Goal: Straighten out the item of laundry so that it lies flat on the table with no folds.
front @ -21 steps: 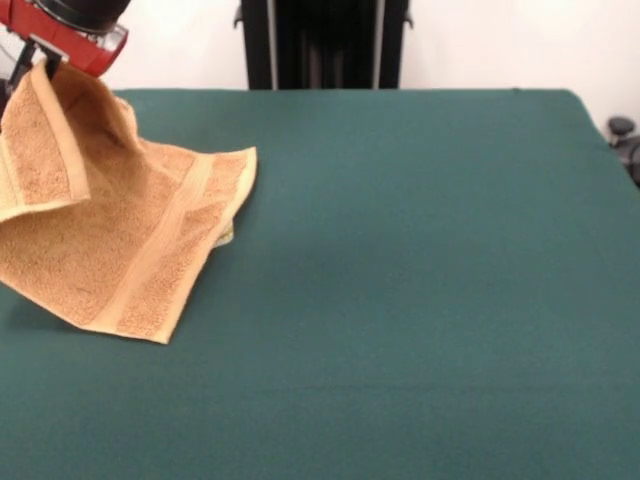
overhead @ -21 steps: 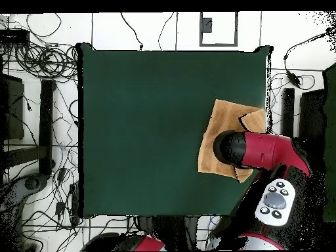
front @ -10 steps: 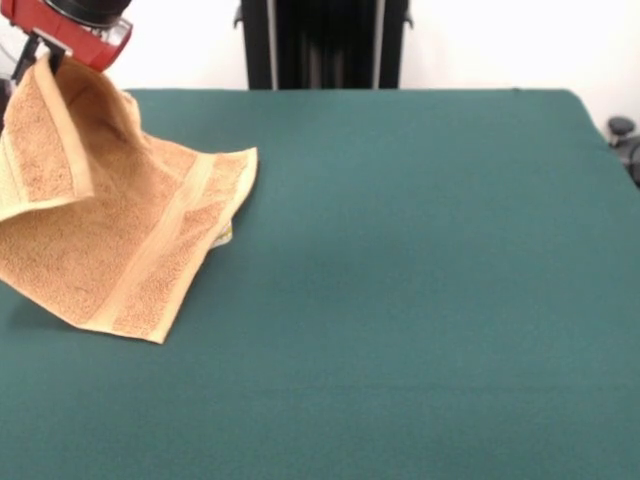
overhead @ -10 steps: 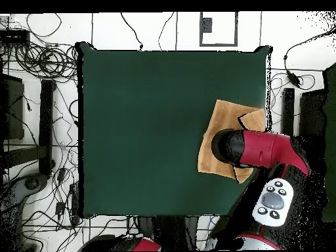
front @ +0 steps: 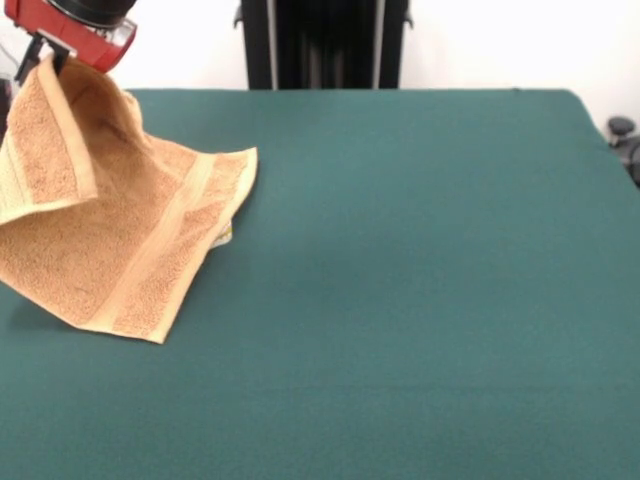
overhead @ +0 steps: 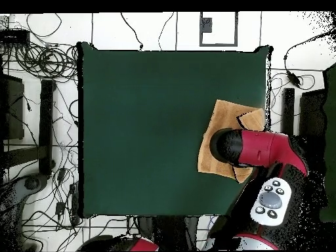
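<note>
Towel partly raised at the tabletop's edge, 1 corner lifted and pinched in the gripper, jaws clenched on the cloth. Lower part draped on the green cover, folded over itself, a band running diagonally across it.

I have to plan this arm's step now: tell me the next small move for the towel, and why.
Probably carry the held corner inward, over the towel's resting part toward the table's middle. The gripper is shut on a raised corner of the small tan-orange terry towel, and a flap droops folded from that corner, while the lower part lies on the dark green felt-covered table. Moving inward should bring the cloth back over the table.
</note>
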Robot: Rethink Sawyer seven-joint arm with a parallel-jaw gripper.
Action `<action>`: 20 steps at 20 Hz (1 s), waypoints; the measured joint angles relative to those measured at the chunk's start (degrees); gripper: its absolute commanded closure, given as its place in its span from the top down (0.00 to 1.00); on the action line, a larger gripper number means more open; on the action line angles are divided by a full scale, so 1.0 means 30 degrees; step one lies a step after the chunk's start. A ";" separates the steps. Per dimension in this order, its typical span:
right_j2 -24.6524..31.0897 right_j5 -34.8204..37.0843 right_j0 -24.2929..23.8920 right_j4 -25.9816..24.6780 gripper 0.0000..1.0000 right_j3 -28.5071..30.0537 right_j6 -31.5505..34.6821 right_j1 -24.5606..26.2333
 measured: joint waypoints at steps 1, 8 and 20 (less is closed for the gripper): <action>0.0000 0.0000 0.0010 0.0000 0.00 0.0000 0.0000 0.0000; 0.0000 0.0004 0.0153 0.0000 0.00 -0.0003 0.0000 0.0012; -0.0824 0.0247 0.2111 0.0004 0.00 -0.0114 0.0059 0.0591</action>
